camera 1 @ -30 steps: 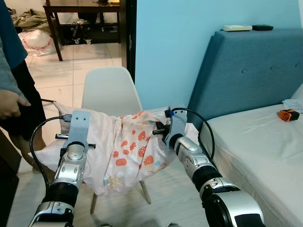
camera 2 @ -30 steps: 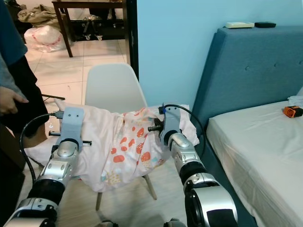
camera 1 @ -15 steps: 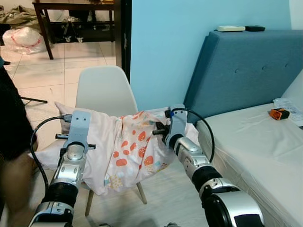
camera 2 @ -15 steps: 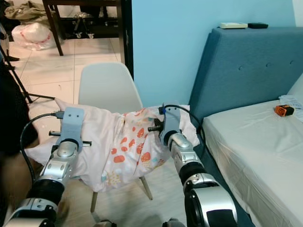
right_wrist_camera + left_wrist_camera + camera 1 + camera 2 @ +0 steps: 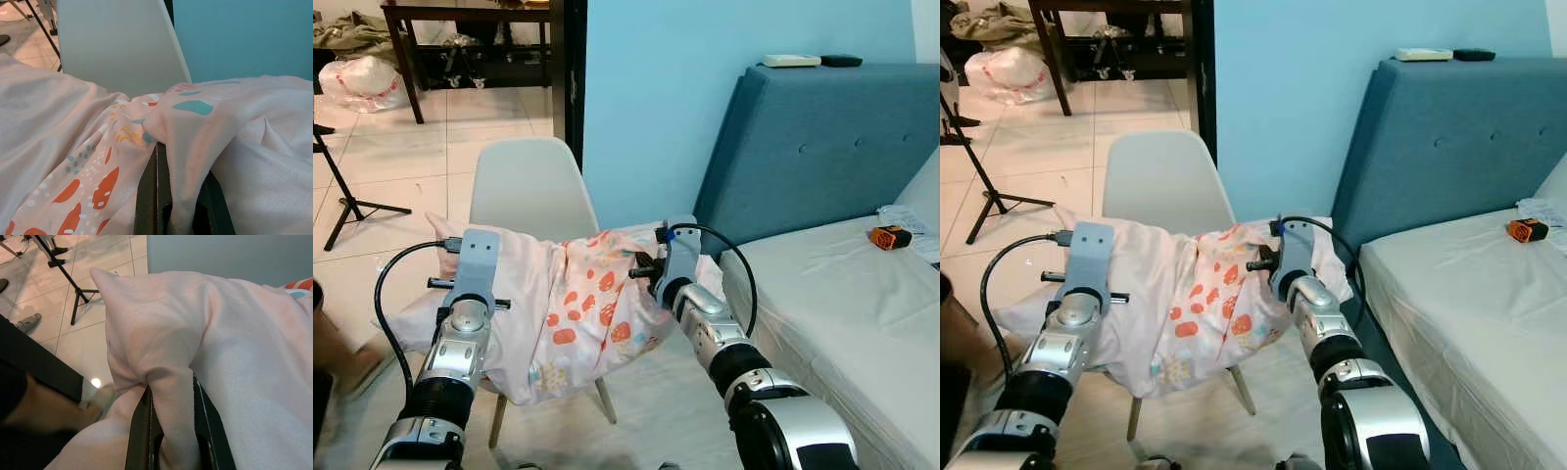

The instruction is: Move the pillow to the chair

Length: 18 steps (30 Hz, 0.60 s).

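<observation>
Unchanged since the earlier frame: left pincer [image 5: 168, 440] and right pincer [image 5: 176, 205] each pinch the pillow [image 5: 578, 304] above the chair [image 5: 524, 186].

Showing pale pink across the pillow [image 5: 568, 304], with orange-red blobs, small teal and yellow marks, and white speckles printed along one panel. Sitting white and plain behind it, the chair [image 5: 530, 186]. Gleaming silver on both arms, with grey-blue plates at the wrists and black cables looping off them. Clamping pink cloth between black fingers [image 5: 139, 431] at the left gripper [image 5: 171, 450], and patterned cloth likewise at the right gripper [image 5: 178, 215]. Glowing sky blue on the wall [image 5: 666, 98], sitting dusky blue on the headboard [image 5: 822, 147], lying white on the bed sheet [image 5: 842, 294]. Resting there, a small orange and black object [image 5: 888, 236]. Spreading cream-white over the floor tiles [image 5: 401, 147], under a dark brown table [image 5: 470, 15].
</observation>
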Available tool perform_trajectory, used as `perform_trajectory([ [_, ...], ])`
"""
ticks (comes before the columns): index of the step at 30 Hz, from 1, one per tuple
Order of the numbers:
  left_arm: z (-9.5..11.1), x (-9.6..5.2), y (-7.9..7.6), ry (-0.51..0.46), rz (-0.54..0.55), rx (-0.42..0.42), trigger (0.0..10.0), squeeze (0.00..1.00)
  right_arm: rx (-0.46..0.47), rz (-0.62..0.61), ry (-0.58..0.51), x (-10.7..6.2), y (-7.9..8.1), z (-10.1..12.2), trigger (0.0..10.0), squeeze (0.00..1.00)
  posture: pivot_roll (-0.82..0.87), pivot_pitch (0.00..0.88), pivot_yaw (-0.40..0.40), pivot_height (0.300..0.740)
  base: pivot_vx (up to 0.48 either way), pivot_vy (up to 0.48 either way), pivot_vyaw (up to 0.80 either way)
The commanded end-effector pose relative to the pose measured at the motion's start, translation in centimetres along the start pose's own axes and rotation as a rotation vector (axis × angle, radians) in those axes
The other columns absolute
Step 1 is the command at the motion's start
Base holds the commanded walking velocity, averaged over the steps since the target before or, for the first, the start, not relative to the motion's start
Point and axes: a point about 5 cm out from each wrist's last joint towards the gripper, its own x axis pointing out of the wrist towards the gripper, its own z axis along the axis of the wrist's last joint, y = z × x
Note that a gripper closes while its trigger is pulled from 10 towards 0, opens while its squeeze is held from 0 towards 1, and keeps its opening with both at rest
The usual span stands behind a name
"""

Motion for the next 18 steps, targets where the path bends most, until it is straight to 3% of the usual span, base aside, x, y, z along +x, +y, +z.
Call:
perform_trajectory([
  [1,0.94,-0.17,-0.7,-0.045,-0.031,0.002,10.0,0.0,0.014,0.028,-0.026,0.29,0.49,0.75,10.0,0.0,0.06,0.016,-0.075,0.682,0.0,0.0,0.0],
  [10,1.07,-0.09,-0.7,-0.045,-0.03,0.002,10.0,0.0,0.017,0.024,-0.019,0.28,0.35,0.71,10.0,0.0,0.06,0.012,-0.077,0.712,0.0,0.0,0.0],
  [18,0.87,-0.19,-0.78,-0.034,-0.031,0.001,10.0,0.0,-0.023,0.029,-0.021,0.24,0.52,0.63,10.0,0.0,0.06,0.02,-0.08,0.712,0.0,0.0,0.0],
])
